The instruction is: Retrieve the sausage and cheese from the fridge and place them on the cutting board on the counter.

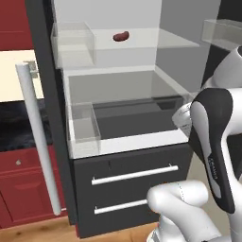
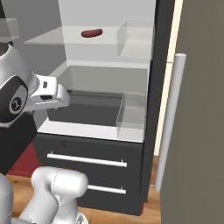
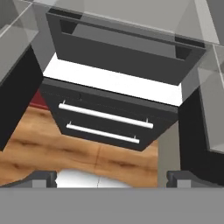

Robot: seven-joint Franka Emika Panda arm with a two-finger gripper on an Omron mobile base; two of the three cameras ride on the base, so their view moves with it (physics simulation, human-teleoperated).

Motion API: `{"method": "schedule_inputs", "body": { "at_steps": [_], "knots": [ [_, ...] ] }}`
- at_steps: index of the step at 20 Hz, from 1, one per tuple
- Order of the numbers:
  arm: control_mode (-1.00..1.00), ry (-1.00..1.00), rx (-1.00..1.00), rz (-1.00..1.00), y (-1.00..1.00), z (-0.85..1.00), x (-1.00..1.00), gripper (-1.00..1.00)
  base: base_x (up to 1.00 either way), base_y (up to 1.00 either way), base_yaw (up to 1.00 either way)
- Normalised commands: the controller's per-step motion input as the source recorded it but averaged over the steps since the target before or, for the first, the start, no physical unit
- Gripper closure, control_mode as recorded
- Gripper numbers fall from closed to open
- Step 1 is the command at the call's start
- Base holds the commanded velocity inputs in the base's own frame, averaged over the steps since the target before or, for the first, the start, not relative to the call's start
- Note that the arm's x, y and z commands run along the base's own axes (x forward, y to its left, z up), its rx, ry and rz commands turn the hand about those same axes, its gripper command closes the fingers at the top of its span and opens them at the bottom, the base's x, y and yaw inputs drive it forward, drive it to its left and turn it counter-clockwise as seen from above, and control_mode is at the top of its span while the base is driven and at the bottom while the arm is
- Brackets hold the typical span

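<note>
The dark red sausage (image 1: 121, 36) (image 2: 92, 33) lies alone on the upper glass shelf of the open fridge (image 1: 113, 146) (image 2: 151, 87). My gripper (image 3: 112, 178) is open, its fingertips (image 3: 43, 177) far apart with nothing between them. It hangs in front of the fridge's lower compartment, well below the sausage, and looks down at the freezer drawers and the floor. The white hand (image 2: 50, 97) shows at the left of the right base view. A strip of the black counter (image 1: 19, 124) lies left of the fridge. The cheese and the cutting board are out of view.
Clear bins (image 1: 75, 43) (image 1: 85, 124) (image 2: 134, 38) (image 2: 131, 110) hang at the shelf sides. A dark crisper drawer (image 1: 137, 118) sits under the lower shelf. The open doors' long white handles (image 1: 38, 142) (image 2: 170, 118) flank the opening. Red cabinets (image 1: 23, 179) stand under the counter.
</note>
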Motion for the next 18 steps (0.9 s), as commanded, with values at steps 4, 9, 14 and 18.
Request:
{"method": "schedule_inputs", "body": {
  "at_steps": [4,9,14,18],
  "knots": [
    [1.00,0.00,0.00,0.00,0.00,0.00,0.00,-1.00,0.98,-0.05,0.00],
    [1.00,0.00,0.00,0.00,0.00,0.00,0.00,-1.00,0.64,-0.05,0.00],
    [1.00,0.00,0.00,0.00,0.00,0.00,0.00,-1.00,0.41,-0.03,0.00],
    [1.00,0.00,0.00,0.00,0.00,0.00,0.00,-1.00,0.42,0.00,0.03]
  ]
}}
